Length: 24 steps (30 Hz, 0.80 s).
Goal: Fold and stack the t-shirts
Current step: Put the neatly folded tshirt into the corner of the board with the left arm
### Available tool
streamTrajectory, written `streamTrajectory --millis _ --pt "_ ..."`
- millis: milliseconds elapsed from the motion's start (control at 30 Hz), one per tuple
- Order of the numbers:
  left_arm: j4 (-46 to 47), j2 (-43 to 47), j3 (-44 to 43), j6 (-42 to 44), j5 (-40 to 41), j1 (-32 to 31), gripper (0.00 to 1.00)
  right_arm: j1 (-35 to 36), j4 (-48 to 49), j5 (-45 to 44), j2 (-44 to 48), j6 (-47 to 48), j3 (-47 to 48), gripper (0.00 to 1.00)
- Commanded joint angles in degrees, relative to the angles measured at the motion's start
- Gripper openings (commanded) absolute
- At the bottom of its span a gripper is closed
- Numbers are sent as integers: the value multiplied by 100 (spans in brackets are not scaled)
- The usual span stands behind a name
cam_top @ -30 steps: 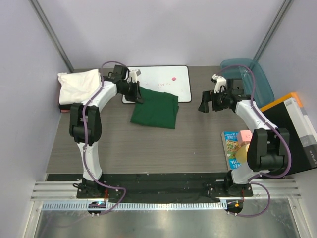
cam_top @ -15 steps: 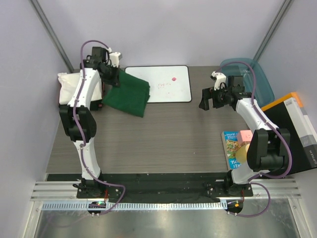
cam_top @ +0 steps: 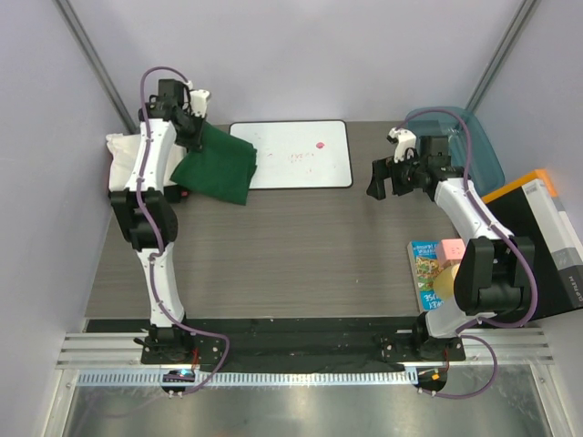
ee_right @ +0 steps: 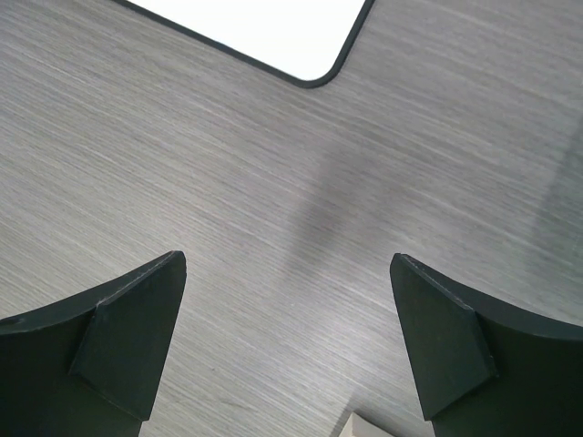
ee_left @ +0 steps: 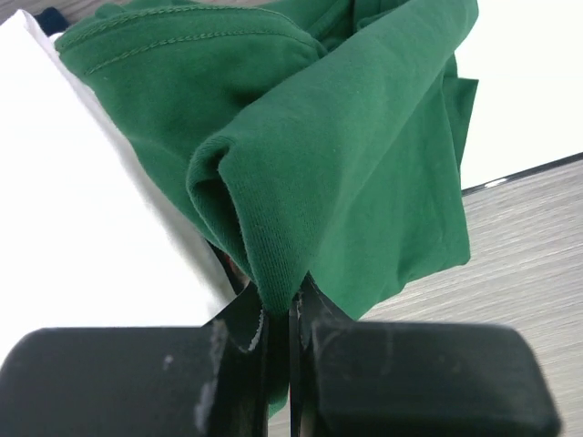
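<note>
Pinching the green t-shirt [ee_left: 364, 164], left gripper [ee_left: 278, 305] hangs — seemingly over white t-shirt [cam_top: 121, 162].

No legible text, labels or numbers.

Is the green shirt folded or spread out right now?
Folded: the green shirt hangs as a compact doubled bundle pinched in the left tool.

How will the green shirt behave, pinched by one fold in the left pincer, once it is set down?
Probably floppy: the green shirt hangs in drooping folds from the left pincer, shut on one bunched edge. Likely light, since that small pinch seems to carry it. Its fold may slump open when lowered onto the white shirt.
</note>
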State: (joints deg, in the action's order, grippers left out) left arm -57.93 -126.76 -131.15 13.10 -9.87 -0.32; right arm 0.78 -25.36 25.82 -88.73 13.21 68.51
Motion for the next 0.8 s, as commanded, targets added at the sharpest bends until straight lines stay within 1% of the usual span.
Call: streamTrajectory --millis 0,167,333,467,600,767 --pt "80 607 -87 201 380 -135 0 2 93 -16 128 111 312 100" --pt "221 925 177 412 906 -197 0 -7 128 19 128 129 259 100" --pt "230 1083 -7 640 1171 -197 0 2 172 28 154 155 189 100" --pt "309 1153 -33 852 1618 -197 0 1 181 19 207 155 119 100" --pt "458 1153 -121 957 1882 -179 0 -7 234 45 259 138 31 100" --pt "651 1031 -463 1142 2190 -144 0 -7 251 28 303 147 -13 100"
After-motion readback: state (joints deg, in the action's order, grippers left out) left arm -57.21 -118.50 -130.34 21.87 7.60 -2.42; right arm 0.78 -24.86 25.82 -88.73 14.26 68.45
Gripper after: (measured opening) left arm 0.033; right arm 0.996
